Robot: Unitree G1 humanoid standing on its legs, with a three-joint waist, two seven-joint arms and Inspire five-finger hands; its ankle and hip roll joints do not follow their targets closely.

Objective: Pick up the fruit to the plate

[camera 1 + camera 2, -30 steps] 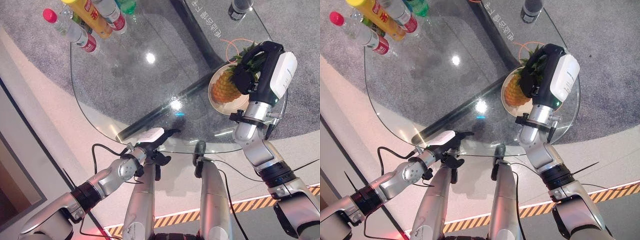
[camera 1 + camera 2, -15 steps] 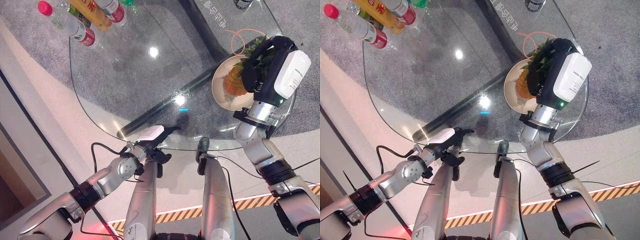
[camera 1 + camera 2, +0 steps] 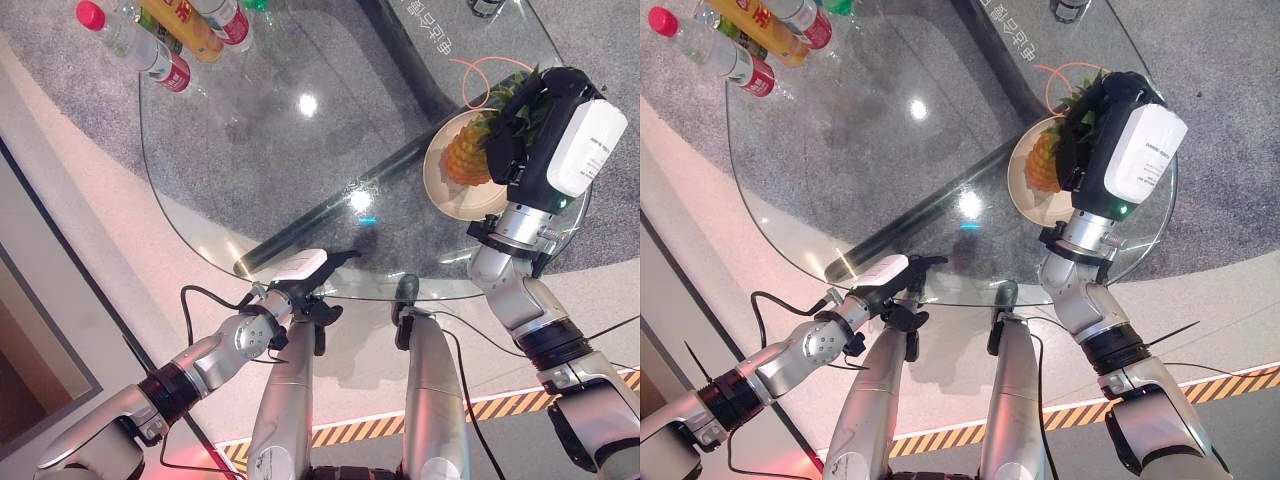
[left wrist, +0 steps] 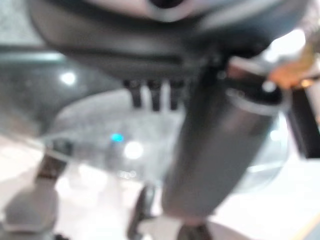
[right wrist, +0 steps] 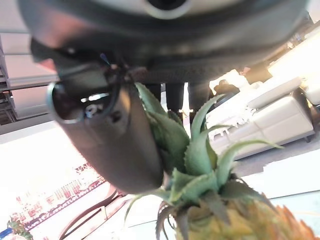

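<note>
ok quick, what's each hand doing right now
Left hand: open, holding nothing, at the glass table's near edge.
Right hand: shut on the orange pineapple's green crown.

Look along your left hand: its dark bulk spans the near edge, and short dark fingers hang from it in a row, straight and holding nothing. Past them lies the glass table, its curved edge running across, with a bright glare spot and a small blue glint on the surface (both just beside each other). Through the glass you can see grey speckled floor. Everything here is blurred, so finer detail cannot be told. Beyond the table's edge the floor turns pale.
</note>
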